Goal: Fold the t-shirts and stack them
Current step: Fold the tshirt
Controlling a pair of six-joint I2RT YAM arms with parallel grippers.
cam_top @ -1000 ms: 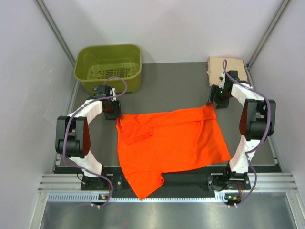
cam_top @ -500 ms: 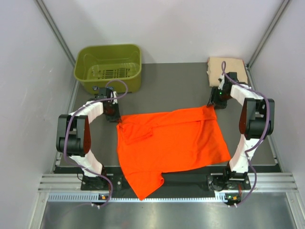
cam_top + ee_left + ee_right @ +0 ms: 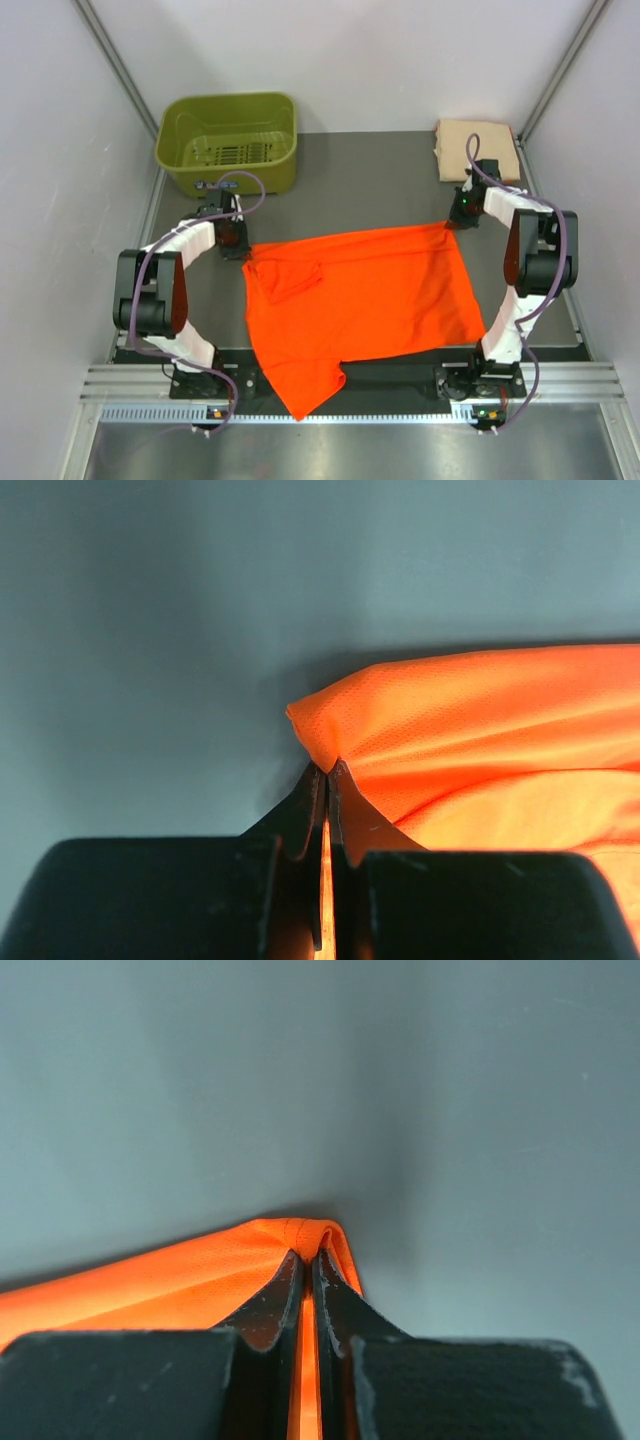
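Note:
A bright orange t-shirt lies spread across the dark table, one sleeve hanging over the near edge. At its far left corner my left gripper is shut on the cloth; the left wrist view shows the orange t-shirt pinched between the black jaws of the left gripper. My right gripper is shut on the far right corner, where the orange t-shirt bunches around the tips of the right gripper. A pale peach-tan t-shirt lies folded at the back right.
An olive-green plastic basket stands at the back left, just beyond the left arm. White walls close in on both sides and the back. A metal rail runs along the near edge by the arm bases.
Both grippers closed on the shirt's far corners over the last second. The far edge of the orange shirt has been drawn a little straighter and tauter between them.

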